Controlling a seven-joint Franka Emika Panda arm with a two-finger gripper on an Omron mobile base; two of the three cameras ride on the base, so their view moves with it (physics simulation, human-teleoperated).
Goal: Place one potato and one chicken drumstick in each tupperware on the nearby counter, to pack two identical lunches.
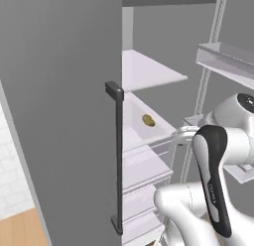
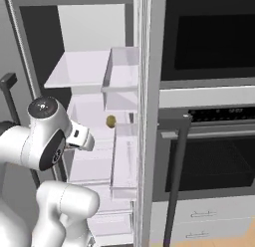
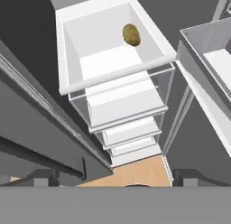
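An open fridge stands before the arm; one potato (image 1: pixel 148 120) lies alone in a white drawer (image 1: pixel 144 136) partway up the fridge interior, toward the back of that drawer and against its right wall; in the hand view the same potato (image 3: pixel 131 34) sits at about twelve o'clock, inside the drawer (image 3: pixel 113 74) whose front rim runs across the middle of the picture; in the right base view the potato (image 2: pixel 110 121) shows as a small yellow-brown oval near the centre, just left of a door shelf (image 2: pixel 124 156).

The jaws stand wide open and grip nothing; their two dark tips rise at about seven and five o'clock in the hand view, well short of the drawer; the gripper (image 3: pixel 115 177) looks down over the drawer front and the stack of lower drawers beneath it.

The grey fridge door (image 1: pixel 64 111) with its dark vertical handle (image 1: pixel 118 160) fills nine o'clock of the left base view; a black oven (image 2: pixel 209 136) sits at three o'clock of the right base view.
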